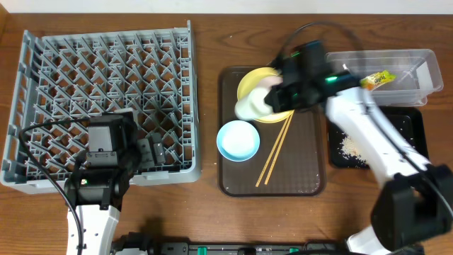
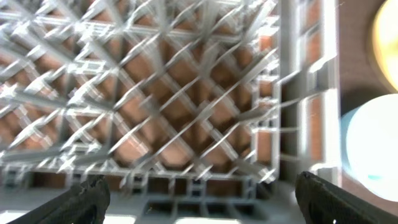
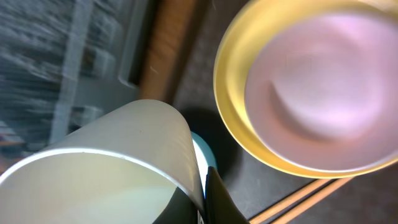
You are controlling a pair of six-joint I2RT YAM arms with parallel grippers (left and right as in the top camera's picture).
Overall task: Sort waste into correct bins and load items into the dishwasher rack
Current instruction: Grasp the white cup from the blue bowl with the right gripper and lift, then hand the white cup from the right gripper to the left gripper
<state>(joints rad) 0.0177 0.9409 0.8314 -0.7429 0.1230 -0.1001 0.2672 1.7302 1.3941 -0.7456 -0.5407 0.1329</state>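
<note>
Right gripper [image 1: 274, 99] [image 3: 200, 206]: closed on the small white cup [image 1: 248, 107] [image 3: 106, 171]. In my right wrist feed I get both dark fingers [image 3: 215, 198], pinching the cup wall. The cup is tipped, with its mouth towards the camera. It sits over the far-left part of the brown serving tray [image 1: 311, 166], partly over the yellow plate [image 1: 252, 80] [image 3: 231, 109].

The pinkish-white bowl [image 1: 267, 86] [image 3: 311, 81] sits inside that plate. The light blue bowl [image 1: 238, 139] [image 3: 201, 154] is on the tray nearer me, and the wrist view shows only a sliver of it behind the cup. The chopsticks [image 1: 274, 150] [image 3: 298, 200] lie diagonally on the tray beside the bowl. The tray sits mid-table.

Left gripper [image 1: 152, 150] [image 2: 199, 199]: fingers spread wide, nothing between them. It hovers over the near-right corner of the dishwasher rack [image 1: 106, 71] [image 2: 186, 93]. The rack fills the left side of the table, from the far edge towards the near one. My left wrist feed also catches the blue bowl [image 2: 373, 146] and the plate [image 2: 387, 31] past the rack wall.

Right side of the table: the clear tub [image 1: 425, 60] is by the far-right corner with the yellow-green wrapper [image 1: 379, 79] in it. The black tray [image 1: 417, 120] is just nearer than the tub, with rice scraps [image 1: 350, 147] at its left end. The right arm covers part of both.
</note>
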